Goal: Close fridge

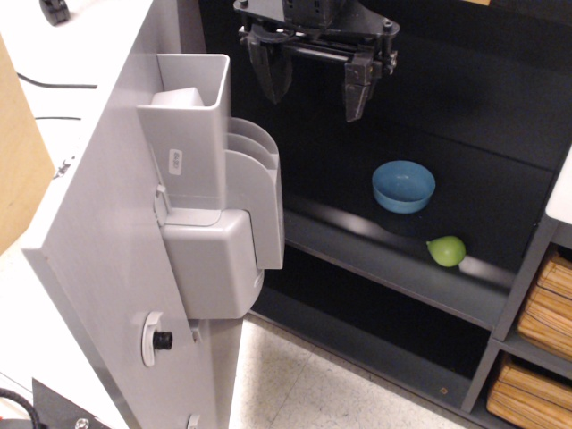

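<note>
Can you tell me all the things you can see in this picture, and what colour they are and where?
fridge: one, black inside with dark shelves, fills the middle and back, standing open
fridge door: one, light grey, swung open at the left
door bins: a stack, grey, fixed on the inner side of the door
bowl: one, blue, on the fridge shelf
round fruit: one, yellow-green, on the same shelf, right of the bowl and apart from it
shelf unit: one, grey, at the right edge
baskets: two showing, tan, inside the shelf unit
floor: pale, speckled, at the bottom
tool: one, black, at the top, fingers apart, holding nothing
</note>
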